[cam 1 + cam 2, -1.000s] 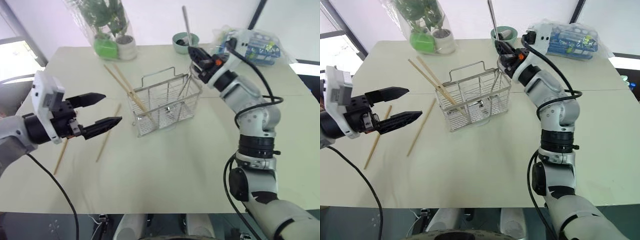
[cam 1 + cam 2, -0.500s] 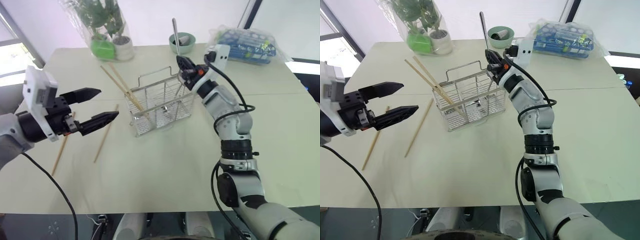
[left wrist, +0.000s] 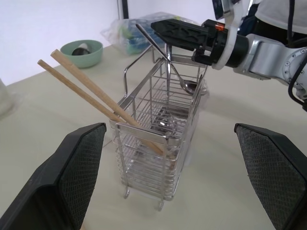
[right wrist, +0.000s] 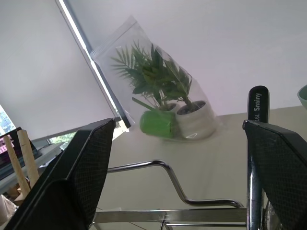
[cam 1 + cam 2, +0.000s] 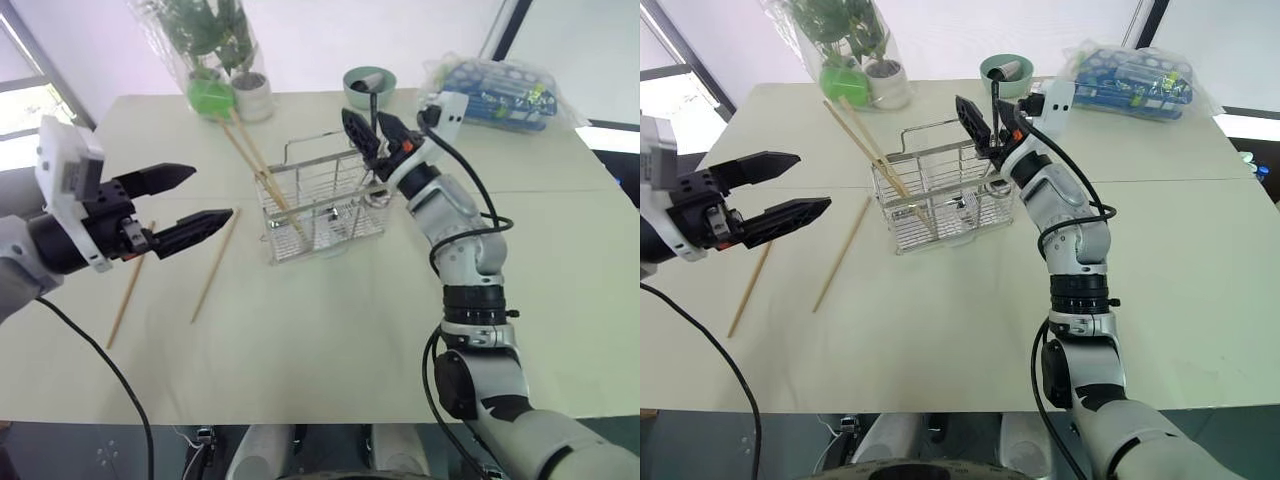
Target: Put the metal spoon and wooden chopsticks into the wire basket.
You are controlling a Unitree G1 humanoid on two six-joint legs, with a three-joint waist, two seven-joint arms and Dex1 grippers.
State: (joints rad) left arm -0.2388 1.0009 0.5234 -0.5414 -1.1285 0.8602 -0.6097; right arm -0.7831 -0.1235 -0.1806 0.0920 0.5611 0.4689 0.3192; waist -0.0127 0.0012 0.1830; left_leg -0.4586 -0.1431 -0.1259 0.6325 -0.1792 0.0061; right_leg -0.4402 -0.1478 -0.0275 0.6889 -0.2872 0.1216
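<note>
In the right wrist view a black handle tip stands between the fingers and bears small white lettering that looks like "Snainy".

The right end effector, upper centre of the left eye view, reaches up and forward over the far end of the wire basket; its two black fingers stand spread apart, gripping nothing. The metal spoon leans in the basket's far compartment just beneath those fingers, bowl down, its thin shiny handle slanting above the rim.

The left end effector, at middle left, points level toward the basket, well apart from it, jaws wide and empty.

Two wooden chopsticks lean in the basket's near-left end, their tops slanting to the upper left. Two more lie flat on the pale counter: one below the left fingers, one further left.
</note>
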